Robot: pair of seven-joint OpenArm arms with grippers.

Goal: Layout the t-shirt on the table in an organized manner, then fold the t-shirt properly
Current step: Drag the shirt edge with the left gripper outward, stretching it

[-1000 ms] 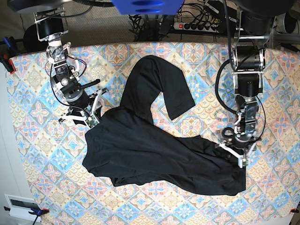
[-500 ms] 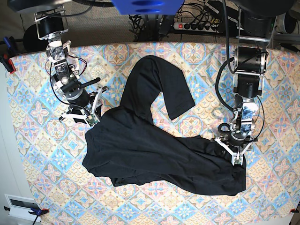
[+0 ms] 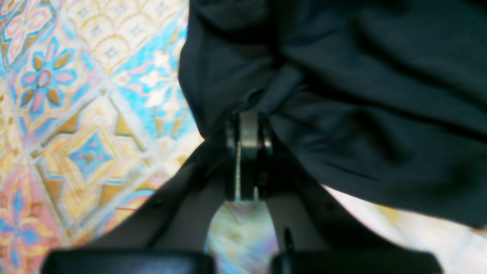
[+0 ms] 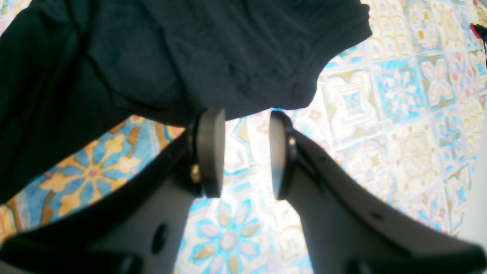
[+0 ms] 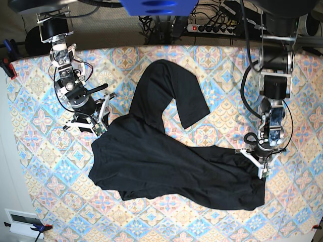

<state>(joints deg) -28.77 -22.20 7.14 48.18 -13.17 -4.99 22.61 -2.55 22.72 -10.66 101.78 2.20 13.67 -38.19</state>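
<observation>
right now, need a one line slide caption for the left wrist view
Left gripper with jaws shut on a bunched fold of the black t-shirt above the patterned table.

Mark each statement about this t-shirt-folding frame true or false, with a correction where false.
1. The left gripper is shut on the t-shirt. True.
2. The right gripper also pinches fabric. False: its jaws stand open, with the table showing between them.
3. The t-shirt lies flat and spread out. False: it is crumpled, one part stretched toward the far edge.
4. The shirt is plain black. True.
5. Both grippers sit at the shirt's edges. True.
</observation>
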